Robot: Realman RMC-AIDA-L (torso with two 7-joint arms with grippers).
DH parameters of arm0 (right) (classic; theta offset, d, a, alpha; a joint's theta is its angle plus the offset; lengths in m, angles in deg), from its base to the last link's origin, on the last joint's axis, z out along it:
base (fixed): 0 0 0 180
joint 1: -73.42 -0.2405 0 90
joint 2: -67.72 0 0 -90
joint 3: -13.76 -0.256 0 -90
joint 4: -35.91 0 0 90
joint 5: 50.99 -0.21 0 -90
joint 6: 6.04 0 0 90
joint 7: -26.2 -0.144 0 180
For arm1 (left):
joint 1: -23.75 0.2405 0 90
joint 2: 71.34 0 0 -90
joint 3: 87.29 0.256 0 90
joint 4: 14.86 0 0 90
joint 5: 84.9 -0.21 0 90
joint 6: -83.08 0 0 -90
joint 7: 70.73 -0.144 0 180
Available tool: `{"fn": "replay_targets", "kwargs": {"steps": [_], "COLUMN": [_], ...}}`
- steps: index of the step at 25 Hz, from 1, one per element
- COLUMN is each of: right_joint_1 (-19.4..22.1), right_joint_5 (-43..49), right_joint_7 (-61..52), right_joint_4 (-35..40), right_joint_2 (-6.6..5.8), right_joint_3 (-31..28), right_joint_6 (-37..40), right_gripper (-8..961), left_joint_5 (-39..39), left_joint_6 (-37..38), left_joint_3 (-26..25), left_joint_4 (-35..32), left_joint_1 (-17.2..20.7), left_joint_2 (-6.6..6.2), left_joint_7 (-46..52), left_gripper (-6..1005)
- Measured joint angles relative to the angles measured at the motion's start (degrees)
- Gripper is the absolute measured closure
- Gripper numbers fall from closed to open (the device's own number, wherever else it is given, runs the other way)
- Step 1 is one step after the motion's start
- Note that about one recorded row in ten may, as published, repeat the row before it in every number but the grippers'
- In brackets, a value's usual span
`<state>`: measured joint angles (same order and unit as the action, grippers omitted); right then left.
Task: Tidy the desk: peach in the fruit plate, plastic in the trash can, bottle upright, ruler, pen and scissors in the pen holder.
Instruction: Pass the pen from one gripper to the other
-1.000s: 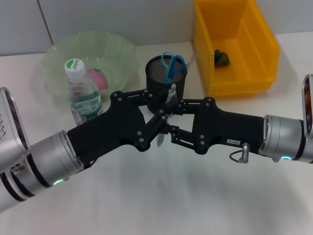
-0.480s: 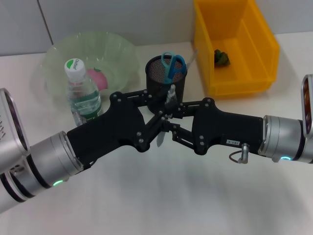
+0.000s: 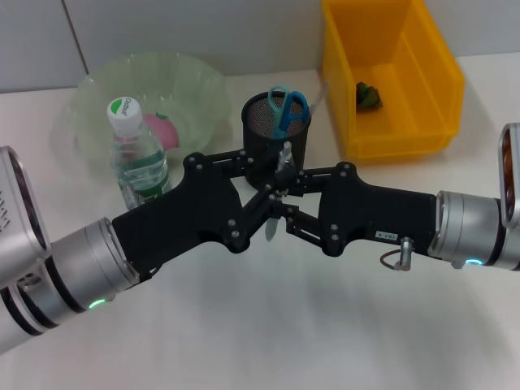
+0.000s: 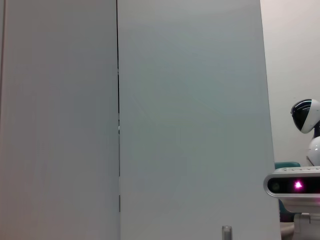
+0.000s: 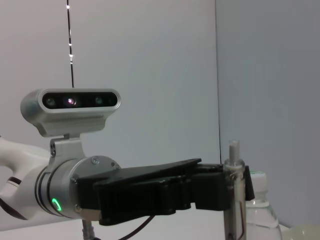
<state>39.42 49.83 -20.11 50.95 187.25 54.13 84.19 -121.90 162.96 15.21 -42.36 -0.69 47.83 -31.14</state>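
A: Where are the two grippers found?

B: The left gripper and right gripper are met over the surface, just in front of the pen holder. A pen is held upright between them; the left fingers are closed on it, and the right fingers are closed on it too.

A: And the other things?

B: Scissors are seen standing in the pen holder. The bottle is stood upright next to the fruit plate, in which the peach is lying. A crumpled piece of plastic is seen inside the yellow trash can. The ruler cannot be made out.
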Motion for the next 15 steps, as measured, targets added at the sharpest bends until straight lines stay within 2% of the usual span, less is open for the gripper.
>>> {"fn": "replay_targets", "kwargs": {"steps": [9, 15], "right_joint_1": [-0.02, 0.41], "right_joint_5": [-0.27, -0.36], "right_joint_7": [0.31, 0.50], "right_joint_4": [0.00, 0.16], "right_joint_2": [0.00, 0.06], "right_joint_3": [0.15, 0.11], "right_joint_6": [0.25, -0.04], "right_gripper": [719, 765], "left_joint_5": [0.00, 0.46], "left_joint_6": [0.07, 0.16], "left_joint_3": [0.55, 0.92], "left_joint_4": [0.00, -0.14], "left_joint_1": [-0.20, -0.38], "left_joint_2": [0.00, 0.00], "left_joint_7": [-0.30, -0.42], "left_gripper": [769, 759]}}
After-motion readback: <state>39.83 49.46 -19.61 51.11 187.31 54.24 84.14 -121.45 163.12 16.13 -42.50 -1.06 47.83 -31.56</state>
